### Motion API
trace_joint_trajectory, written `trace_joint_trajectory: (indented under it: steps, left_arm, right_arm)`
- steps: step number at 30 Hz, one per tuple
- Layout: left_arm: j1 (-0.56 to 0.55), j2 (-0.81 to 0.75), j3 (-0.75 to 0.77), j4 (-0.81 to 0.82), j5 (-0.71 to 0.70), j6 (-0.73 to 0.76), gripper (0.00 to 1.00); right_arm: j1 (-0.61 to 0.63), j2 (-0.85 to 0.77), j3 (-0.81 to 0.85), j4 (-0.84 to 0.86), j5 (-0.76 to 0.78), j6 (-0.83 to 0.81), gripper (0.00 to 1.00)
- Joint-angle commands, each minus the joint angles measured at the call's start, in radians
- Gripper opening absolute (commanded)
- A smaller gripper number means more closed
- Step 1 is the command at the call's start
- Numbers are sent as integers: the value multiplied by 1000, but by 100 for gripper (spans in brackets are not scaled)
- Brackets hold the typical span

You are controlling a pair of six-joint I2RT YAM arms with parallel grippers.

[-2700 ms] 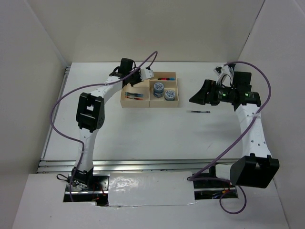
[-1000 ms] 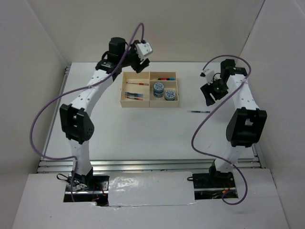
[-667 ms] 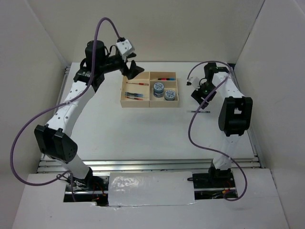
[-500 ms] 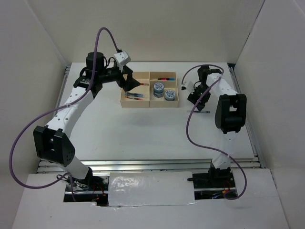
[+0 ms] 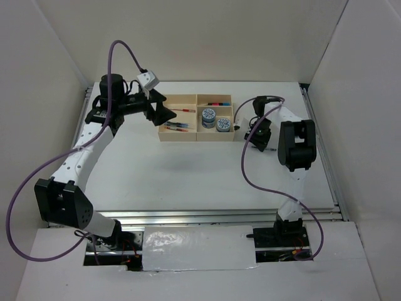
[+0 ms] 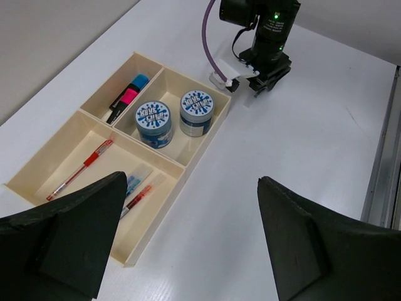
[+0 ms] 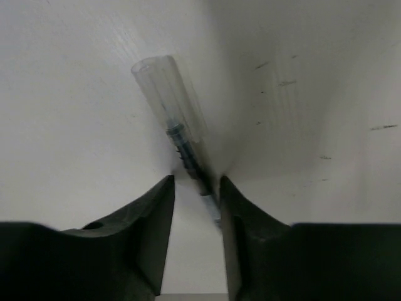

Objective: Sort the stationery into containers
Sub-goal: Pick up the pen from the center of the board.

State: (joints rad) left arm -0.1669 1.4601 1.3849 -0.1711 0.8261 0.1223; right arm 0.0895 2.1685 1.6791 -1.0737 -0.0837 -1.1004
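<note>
- Black pen (image 7: 183,141) is the only stationery I can see outside the tray (image 5: 197,137). It lies flat on the desk (image 5: 188,175) at 3 o'clock of the tray, near its right wall.
- Right end effector (image 7: 196,185) is down at desk level and straddles the pen, one finger on each side with a narrow gap. A sliver of desk shows beside the barrel, so I can't tell whether it is pinched.
- Left end effector (image 6: 190,188) has its fingers spread wide with nothing between them. It hovers above the desk at 9 o'clock of the tray.
- Done, going by the tray contents:
  - The large section (image 6: 59,153) holds the pens (image 6: 81,169): one red on its own, plus a blue and a red side by side.
  - Both lidded tubs (image 6: 153,119) stand upright next to each other in one small section.
  - The highlighters (image 6: 128,96) are in the other small section, at 12 o'clock of the tubs in the top view.
- Left to do, as I read it: one item. Grip the black pen, lift it, carry it towards 9 o'clock over the tray wall and release it in the large section with the other pens.
- Progress looks like all but the last pick-and-place.
- Risk: the thin round barrel lies flat on a smooth desk. It could roll or skid out if the fingers close off-centre.
</note>
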Motion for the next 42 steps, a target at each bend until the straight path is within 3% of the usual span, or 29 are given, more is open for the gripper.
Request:
trace_joint_trajectory:
  steps: [1, 3, 4, 5, 9, 12, 15, 16, 17, 20, 23, 26, 30, 35, 42]
  left_arm:
    - [12, -27, -14, 47, 57, -24, 97]
    - [13, -37, -21, 58, 62, -26, 97]
    - [15, -41, -24, 56, 62, -27, 97]
    - [15, -46, -30, 56, 61, -27, 97]
    - [13, -107, -66, 88, -17, -94, 98]
    - [6, -164, -112, 105, -85, -209, 97]
    - [1, -220, -171, 130, -107, -364, 97]
    - [0, -230, -225, 195, -91, -415, 96]
    - [-6, -253, -259, 237, -79, -546, 96]
    - [-65, -276, -391, 462, -77, -773, 92]
    - [-118, -284, -415, 553, -113, -848, 92]
    - [-122, -259, -360, 504, -139, -840, 92]
    - [-169, -233, -327, 528, -143, -836, 91]
    - [-206, -178, -383, 678, -113, -927, 88]
    - [-209, -126, -356, 706, -91, -943, 83]
  right_arm:
    - [10, 24, -24, 47, 45, -39, 37]
    - [10, 31, -32, 38, 62, -45, 25]
    - [7, 33, -35, 26, 67, -44, 13]
    - [3, 27, -38, 23, 70, -44, 9]
    - [-25, -108, -107, 32, 41, -30, 4]
    - [-51, -225, -69, -2, -85, 57, 0]
    - [-59, -349, 8, -112, -360, 189, 0]
    - [-54, -381, 22, -135, -514, 235, 0]
    - [-41, -445, 16, -131, -593, 337, 0]
    - [12, -557, -77, 4, -830, 576, 0]
    - [114, -622, -142, 147, -947, 748, 0]
    - [179, -685, -197, 277, -1016, 900, 0]
    - [233, -786, -340, 590, -1074, 1099, 0]
    - [257, -797, -357, 621, -1102, 1166, 0]
    - [273, -768, -345, 650, -1128, 1208, 0]
